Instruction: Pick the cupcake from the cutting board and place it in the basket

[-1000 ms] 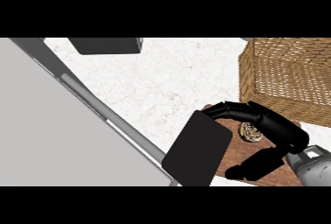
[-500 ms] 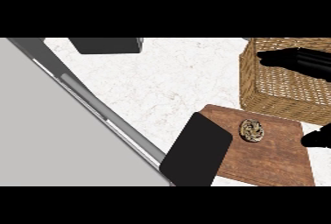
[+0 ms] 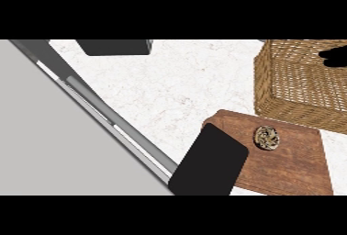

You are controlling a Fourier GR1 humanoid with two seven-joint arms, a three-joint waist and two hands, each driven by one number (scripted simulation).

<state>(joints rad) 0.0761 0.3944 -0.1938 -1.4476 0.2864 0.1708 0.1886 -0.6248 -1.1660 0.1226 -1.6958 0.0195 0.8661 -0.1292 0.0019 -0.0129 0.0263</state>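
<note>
One cupcake [image 3: 267,137] sits untouched on cutting board [image 3: 284,160] | basket [image 3: 298,87] just beside | right hand [image 3: 335,57] at right edge over basket, finger state cannot be told | advice: descend from above, close round cupcake sides, lift straight.

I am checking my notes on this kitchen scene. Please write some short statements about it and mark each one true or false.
1. The cupcake lies on the cutting board. True.
2. The cupcake is inside the basket. False: it is on the board.
3. A robot hand shows over the basket at the right edge. True.
4. The robot hand holds the cupcake. False: it is apart from the cupcake.
5. The basket is woven wicker. True.
</note>
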